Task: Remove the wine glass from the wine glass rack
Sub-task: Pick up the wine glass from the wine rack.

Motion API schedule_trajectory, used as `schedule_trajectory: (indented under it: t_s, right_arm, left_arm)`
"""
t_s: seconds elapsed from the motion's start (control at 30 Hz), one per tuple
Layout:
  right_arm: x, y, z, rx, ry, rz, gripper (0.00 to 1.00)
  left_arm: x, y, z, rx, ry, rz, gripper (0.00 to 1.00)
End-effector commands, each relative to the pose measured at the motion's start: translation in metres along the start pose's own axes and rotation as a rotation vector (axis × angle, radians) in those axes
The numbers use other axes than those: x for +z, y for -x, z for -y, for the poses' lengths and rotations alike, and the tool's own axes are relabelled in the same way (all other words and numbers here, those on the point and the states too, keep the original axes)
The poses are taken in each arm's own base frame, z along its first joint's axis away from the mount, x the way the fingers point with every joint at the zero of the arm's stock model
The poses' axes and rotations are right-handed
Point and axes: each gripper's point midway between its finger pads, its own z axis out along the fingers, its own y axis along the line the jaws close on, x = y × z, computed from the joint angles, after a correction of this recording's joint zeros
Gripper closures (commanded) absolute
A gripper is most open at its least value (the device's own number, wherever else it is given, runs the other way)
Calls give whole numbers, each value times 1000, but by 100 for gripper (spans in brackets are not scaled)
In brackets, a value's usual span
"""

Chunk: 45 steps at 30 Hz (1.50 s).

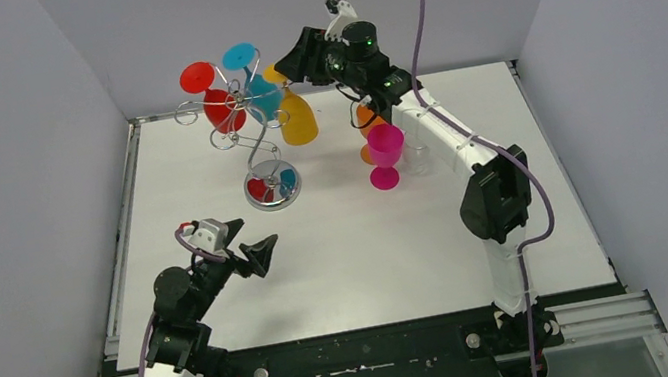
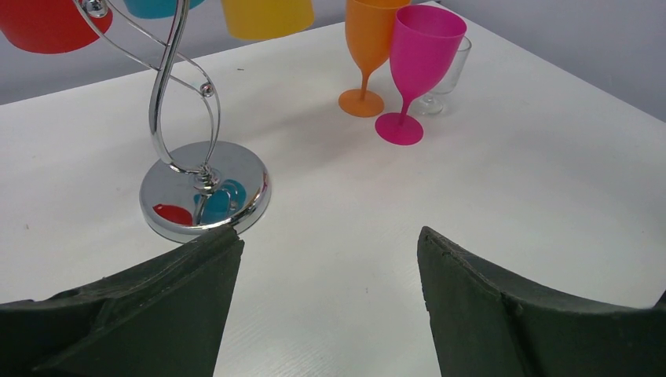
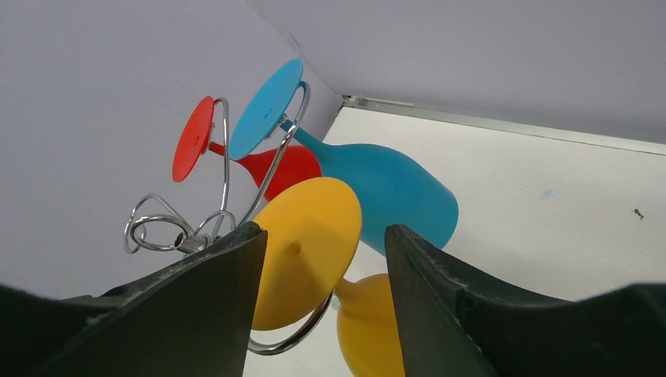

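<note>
Nearest the arm bases, the left claw (image 2: 330,236) hovers over the table (image 1: 371,253), wide open and empty. Beyond it stands the wine glass rack (image 1: 274,184), with a red glass (image 1: 224,111) and a blue glass (image 1: 264,99) hanging bowl-down. Farthest back, the right claw (image 3: 323,229) straddles the foot of the yellow wine glass (image 1: 298,118) on the rack, partly open, with a gap on one side.

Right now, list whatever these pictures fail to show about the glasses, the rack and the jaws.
- Right wrist view: whether the right jaws touch the yellow glass; one jaw covers the edge of its foot.
- Top view: the orange glass, mostly hidden by the right arm and the pink glass.
- Left wrist view: the clear glass, largely behind the pink glass; the spiral arms of the wine glass rack, cut off by the top edge.
</note>
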Motion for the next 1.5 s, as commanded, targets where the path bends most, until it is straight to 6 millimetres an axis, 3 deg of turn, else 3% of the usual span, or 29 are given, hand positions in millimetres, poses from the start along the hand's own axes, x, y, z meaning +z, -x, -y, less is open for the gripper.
schedule_trajectory:
  t_s: [0.0,0.2,0.3,0.83,1.17,1.3,1.47]
  right_arm:
    - [-10,29,-20,-30,35,76,45]
    - [-14,28,-20,-46,30,69,67]
    - [-18,27,-23,-45,38,65,73]
    - [-53,22,-45,32,33,88,85]
    - [-74,14,-77,86,71,139,93]
    - [-80,9,-80,116,73,148,100]
    - [-83,4,-78,145,78,143,100]
  left_arm:
    - [0,25,4,34,-23,54,20]
    - [1,22,2,30,-22,39,20]
    - [2,21,2,29,-23,36,20]
    - [3,18,2,21,-33,22,20]
    - [3,18,3,20,-38,23,20]
    - [3,18,3,18,-38,22,20]
    - [3,18,3,18,-39,23,20]
